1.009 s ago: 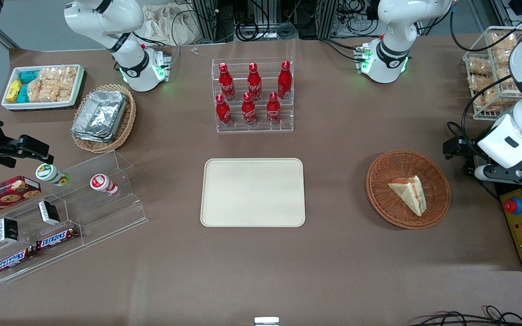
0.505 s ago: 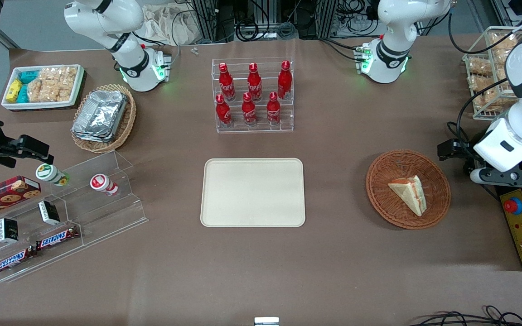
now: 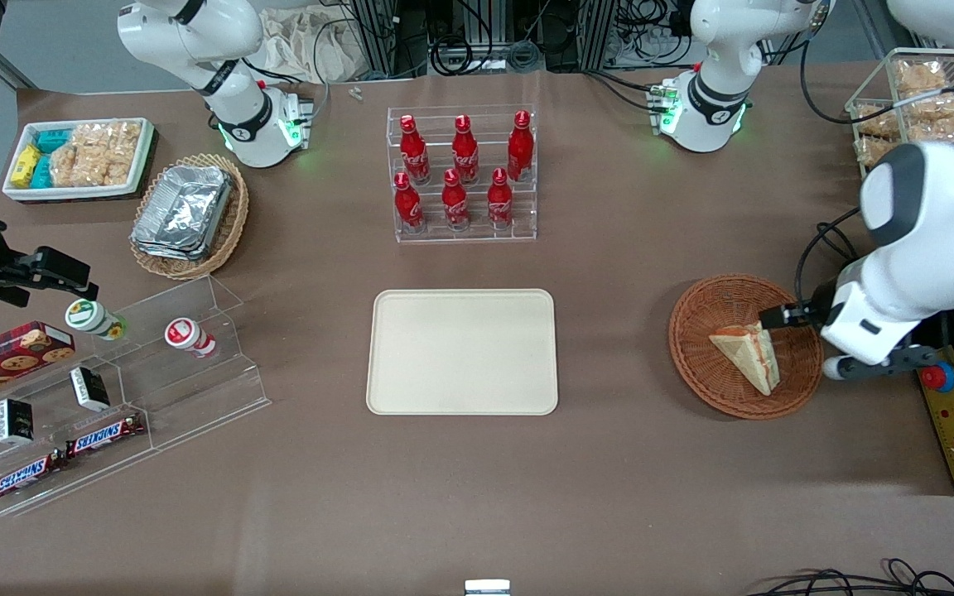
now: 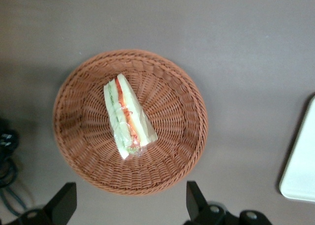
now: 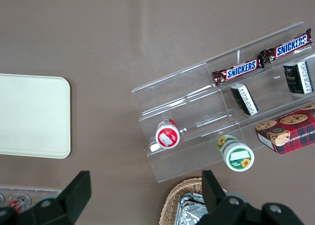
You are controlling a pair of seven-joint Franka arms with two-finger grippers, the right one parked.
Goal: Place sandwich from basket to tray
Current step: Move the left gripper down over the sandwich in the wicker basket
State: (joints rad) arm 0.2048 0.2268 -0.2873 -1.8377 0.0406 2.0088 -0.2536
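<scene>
Lying in woven reddish-brown basket (image 4: pixel 130 121): wrapped triangular sandwich (image 4: pixel 128 117), filling stripe up, below gripper (image 4: pixel 129 205) with fingers (image 4: pixel 63 202) spread apart, touching nothing. Flat cream tray (image 3: pixel 462 351) bare, well apart toward parked arm's end. Red bottles (image 3: pixel 460 170) in clear rack farther off.

Gripper (image 4: pixel 129 205) above the basket (image 4: pixel 74 136), fingers (image 4: pixel 63 201) cut off by the frame edge in the wrist view, tray (image 4: pixel 301 171) cropped to one corner, basket rim (image 3: pixel 808 364) partly covered by the arm.
</scene>
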